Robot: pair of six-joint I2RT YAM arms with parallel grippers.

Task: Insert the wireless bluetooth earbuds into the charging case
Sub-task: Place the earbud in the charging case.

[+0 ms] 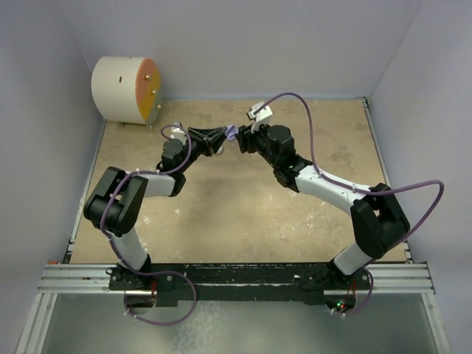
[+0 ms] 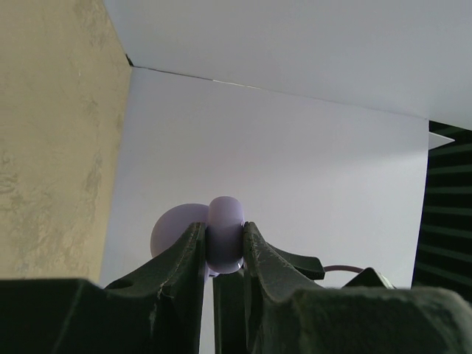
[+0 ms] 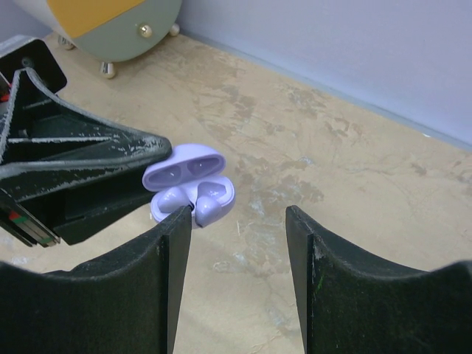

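Observation:
My left gripper [image 2: 224, 226] is shut on the lilac charging case [image 2: 225, 212], held edge-on above the table with its lid [image 3: 183, 165] hinged open. In the right wrist view the case [image 3: 221, 193] holds two lilac earbuds. One earbud [image 3: 169, 198] rests in the left socket. The other earbud [image 3: 210, 208] sits tilted at the case's front edge. My right gripper [image 3: 238, 215] is open with nothing between its fingers. Its left fingertip [image 3: 181, 220] is right beside the tilted bud. From above, the case [image 1: 231, 133] hangs between both grippers, left gripper [image 1: 221, 138] and right gripper [image 1: 243, 141].
A big white drum with an orange face [image 1: 125, 90] stands on small feet in the far left corner. Pale walls close in the tan table [image 1: 243, 214] on three sides. Purple cables loop above both arms.

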